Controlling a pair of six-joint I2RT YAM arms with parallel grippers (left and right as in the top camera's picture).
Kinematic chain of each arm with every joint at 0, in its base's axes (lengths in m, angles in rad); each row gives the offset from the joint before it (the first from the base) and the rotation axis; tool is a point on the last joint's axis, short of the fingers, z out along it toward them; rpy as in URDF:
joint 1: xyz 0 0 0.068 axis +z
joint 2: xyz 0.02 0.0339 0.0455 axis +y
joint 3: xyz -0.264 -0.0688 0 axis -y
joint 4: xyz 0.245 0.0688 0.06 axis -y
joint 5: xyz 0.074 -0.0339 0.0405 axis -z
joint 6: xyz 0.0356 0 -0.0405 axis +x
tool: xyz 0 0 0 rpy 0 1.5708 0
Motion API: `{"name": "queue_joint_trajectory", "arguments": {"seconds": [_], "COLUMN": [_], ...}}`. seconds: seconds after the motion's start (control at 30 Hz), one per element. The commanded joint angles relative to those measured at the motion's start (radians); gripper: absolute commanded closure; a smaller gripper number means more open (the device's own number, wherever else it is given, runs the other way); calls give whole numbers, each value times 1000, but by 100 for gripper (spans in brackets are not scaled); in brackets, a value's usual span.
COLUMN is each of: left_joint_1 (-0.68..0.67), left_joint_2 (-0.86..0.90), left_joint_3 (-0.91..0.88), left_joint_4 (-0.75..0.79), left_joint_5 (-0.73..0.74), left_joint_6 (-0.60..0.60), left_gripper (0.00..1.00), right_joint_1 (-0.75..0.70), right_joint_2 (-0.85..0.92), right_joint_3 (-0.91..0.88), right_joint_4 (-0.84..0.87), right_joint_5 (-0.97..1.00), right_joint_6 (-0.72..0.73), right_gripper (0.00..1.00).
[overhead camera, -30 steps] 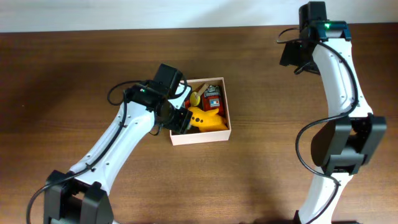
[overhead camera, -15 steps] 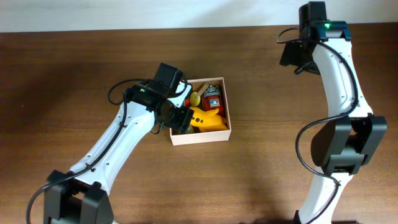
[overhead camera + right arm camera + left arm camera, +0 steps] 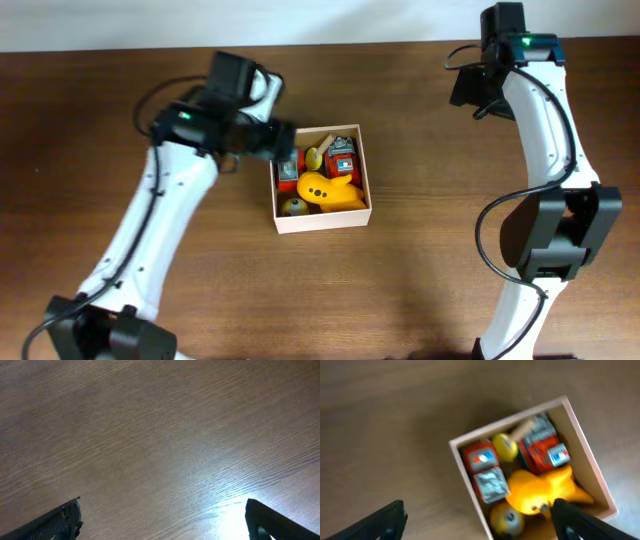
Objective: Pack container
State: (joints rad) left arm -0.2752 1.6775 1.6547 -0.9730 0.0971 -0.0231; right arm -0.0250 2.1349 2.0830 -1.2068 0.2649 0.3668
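Bench (image 3: 420, 290) of dark brown wood is filling the overhead frame, a pale wall (image 3: 300, 20) running along its top edge. Container (image 3: 322, 222) is sitting just left of centre, toys (image 3: 330, 190) lying inside. Left jaws are hanging wide, empty, at its upper left; right jaws are gaping wide at upper right.

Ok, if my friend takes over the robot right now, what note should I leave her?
Left hand: open, empty, above the container.
Right hand: open, empty, over bare table at the far right.
Container: mid-table, holding a big yellow toy, two red trucks and smaller bits.
Done: those toys are packed.
Left: no loose toy shows in the overhead view, so probably just park both arms.
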Motion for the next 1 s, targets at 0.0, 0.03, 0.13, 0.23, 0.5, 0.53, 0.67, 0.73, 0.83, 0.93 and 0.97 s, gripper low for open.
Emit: {"name": "queue_joint_trajectory", "arguments": {"seconds": [0.0,0.03,0.13,0.23,0.5,0.53,0.67,0.73,0.83,0.93,0.97], "left_joint_1": [66,87,148,206,292,292,291,291,291,291,291], "left_joint_2": [3,3,3,3,3,3,3,3,3,3,3], "left_joint_3": [55,61,65,65,65,65,65,65,65,65,65], "left_joint_4": [-5,-5,-9,-32,-65,-65,-65,-65,-65,-65,-65], "left_joint_5": [-1,-1,-6,-44,-87,-87,-87,-87,-87,-87,-87], "left_joint_6": [-73,-89,-133,-191,-193,-193,-193,-193,-193,-193,-193], "left_gripper": [4,1,1,1,1,1,1,1,1,1,1], "right_joint_1": [-3,-3,-3,-3,-3,-3,-3,-3,-3,-3,-3], "right_joint_2": [4,4,4,4,4,4,4,4,4,4,4], "right_joint_3": [0,0,0,0,0,0,0,0,0,0,0], "right_joint_4": [0,0,0,0,0,0,0,0,0,0,0], "right_joint_5": [8,8,8,9,9,8,8,8,8,8,8], "right_joint_6": [4,4,4,4,4,4,4,4,4,4,4], "right_gripper": [1,1,1,1,1,1,1,1,1,1,1]}}
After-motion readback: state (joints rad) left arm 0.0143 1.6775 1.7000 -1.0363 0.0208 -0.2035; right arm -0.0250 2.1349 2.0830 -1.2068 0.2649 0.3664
